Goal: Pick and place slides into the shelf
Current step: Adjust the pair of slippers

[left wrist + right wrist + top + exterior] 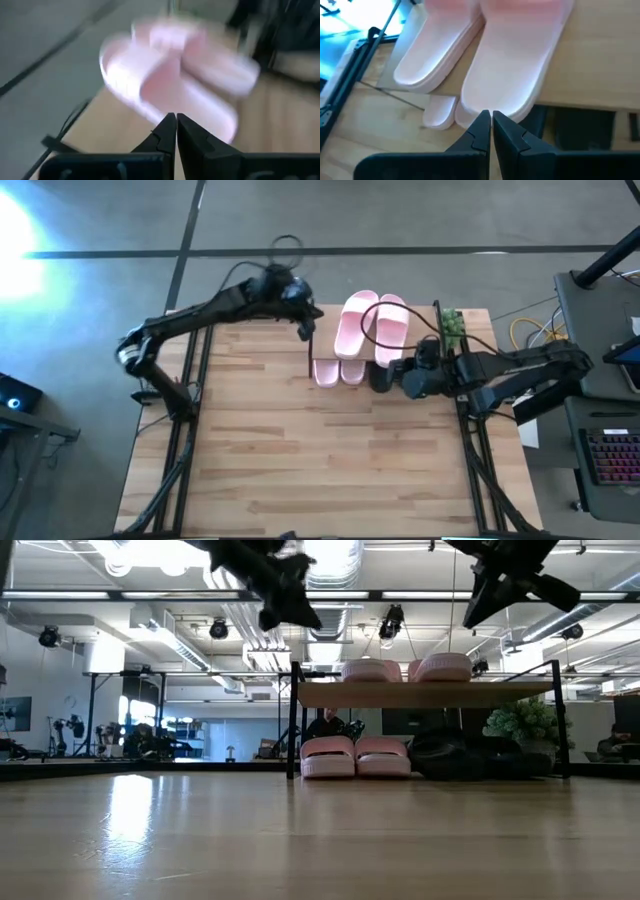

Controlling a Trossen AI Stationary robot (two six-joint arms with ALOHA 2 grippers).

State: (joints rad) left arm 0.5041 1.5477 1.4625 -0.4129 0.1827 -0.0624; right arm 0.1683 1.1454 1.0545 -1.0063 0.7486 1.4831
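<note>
The shelf stands at the table's far edge. Two light pink slides lie side by side on its top board. Below the board, two more pink slides and black slides rest on the tabletop. My left gripper is shut in the air just left of the shelf; its wrist view shows the top slides blurred. My right gripper is shut too. It hovers over the shelf's near edge, by the near end of the right top slide.
A small green plant stands at the shelf's right end. The wide wooden tabletop stretches on the near side of the shelf. A desk with a keyboard stands beyond the table's right edge.
</note>
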